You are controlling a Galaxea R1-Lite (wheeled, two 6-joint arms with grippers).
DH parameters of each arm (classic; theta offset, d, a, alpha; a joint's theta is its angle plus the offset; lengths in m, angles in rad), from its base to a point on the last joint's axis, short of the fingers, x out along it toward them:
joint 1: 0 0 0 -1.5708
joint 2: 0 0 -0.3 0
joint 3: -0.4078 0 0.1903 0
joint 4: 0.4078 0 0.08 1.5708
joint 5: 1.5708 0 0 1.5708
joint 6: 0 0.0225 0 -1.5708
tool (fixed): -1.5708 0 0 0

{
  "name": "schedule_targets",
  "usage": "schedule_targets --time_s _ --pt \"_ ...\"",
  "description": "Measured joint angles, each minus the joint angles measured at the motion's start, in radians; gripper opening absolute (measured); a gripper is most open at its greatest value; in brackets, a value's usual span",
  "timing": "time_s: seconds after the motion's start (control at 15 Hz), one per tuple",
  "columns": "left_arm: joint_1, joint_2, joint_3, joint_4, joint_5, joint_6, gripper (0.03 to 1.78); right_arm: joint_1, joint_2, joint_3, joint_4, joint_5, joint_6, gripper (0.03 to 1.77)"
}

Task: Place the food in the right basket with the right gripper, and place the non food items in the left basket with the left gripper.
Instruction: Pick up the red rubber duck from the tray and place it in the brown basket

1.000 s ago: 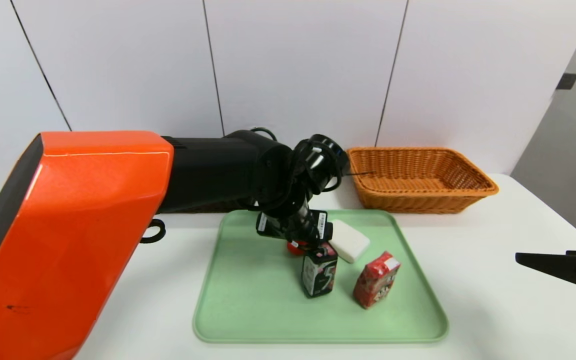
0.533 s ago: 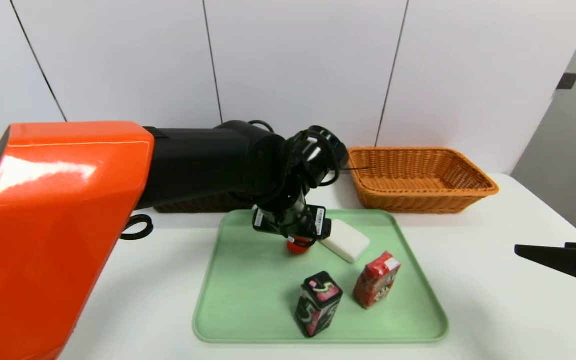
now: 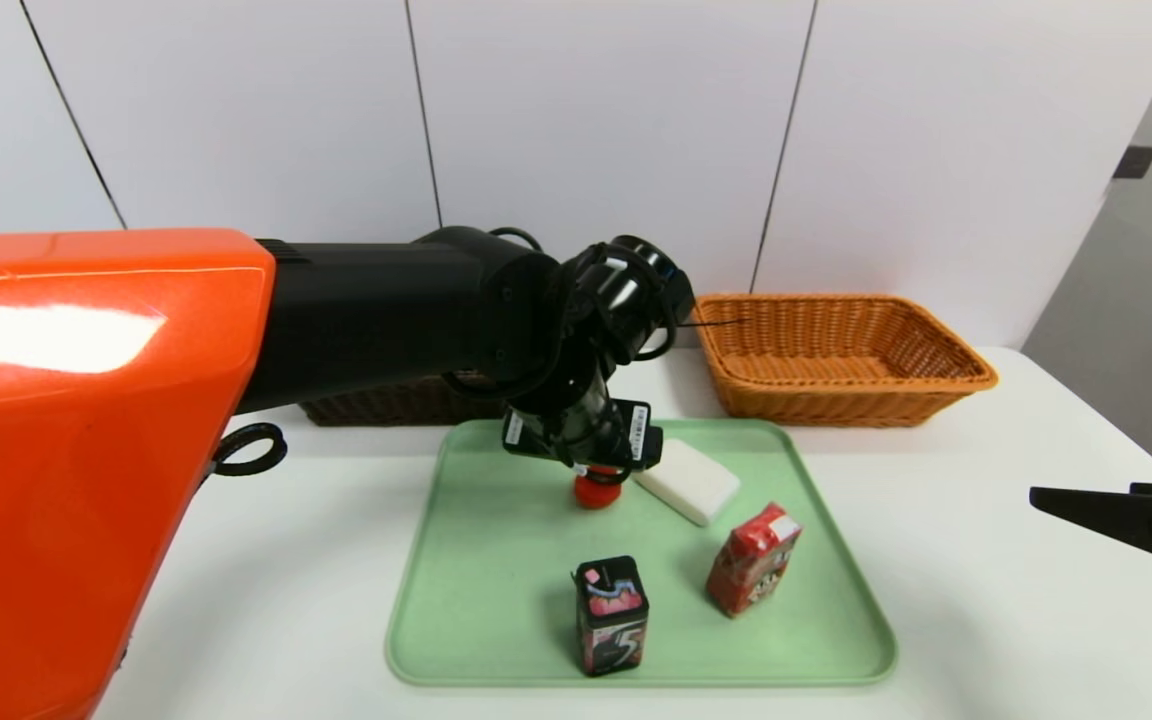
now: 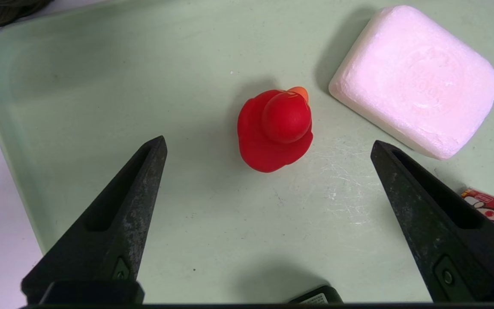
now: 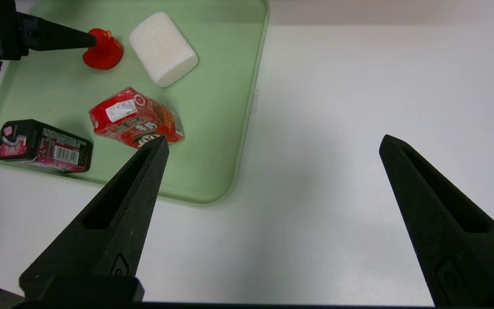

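**Open left gripper hangs above a red toy duck**

The left gripper (image 4: 269, 139) is wide open and holds nothing. The red toy duck (image 4: 275, 131) sits on the green tray (image 3: 496, 620) below it, between its two fingers and touching neither.

In the head view, the black arm (image 3: 376, 310) hides much of the dark brown basket (image 3: 386, 400) behind the left gripper. The gripper's own fingers are hard to make out there, and they cover part of the duck. Only a bit of the right gripper (image 5: 275, 139) shows at the edge.

The duck's orange beak points away from the robot, leaning a little toward the white block (image 3: 691, 482). From back to beak, the duck runs near to far. The block lies just to the right of the left gripper, its long side slanting.

The left wrist view shows the beak, which the head view hides. The black pack (image 3: 613, 615) stands nearer the robot than the left gripper; the red carton (image 3: 754, 560) is nearer too, and to its right.

The right gripper is open and empty, right of the tray. The orange wicker basket (image 3: 846, 405) is beyond the left gripper, to its right.
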Motion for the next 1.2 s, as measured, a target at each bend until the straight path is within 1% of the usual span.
schedule_targets --time_s 0.27,0.8,0.87,1.0,1.13,1.2 --pt "0.001 0.01 0.001 0.001 0.0 -0.005 1.69 0.0 -0.001 0.0 0.0 0.001 0.0 1.7" --pt "0.006 0.101 0.002 0.001 0.0 -0.011 1.68 -0.002 -0.005 0.007 0.001 -0.001 0.002 1.7" --pt "0.009 0.108 0.002 0.001 0.0 -0.011 1.48 -0.002 -0.006 0.008 0.001 -0.001 0.002 1.7" --pt "0.013 0.117 0.001 -0.002 0.0 -0.012 1.17 -0.003 -0.006 0.009 0.001 -0.001 0.002 1.7" --pt "0.018 0.122 0.001 -0.002 0.0 -0.013 0.95 -0.003 -0.006 0.01 0.001 -0.001 0.002 1.7" --pt "0.02 0.123 0.001 -0.002 0.0 -0.014 0.86 -0.003 -0.007 0.01 0.001 -0.001 0.002 1.7"
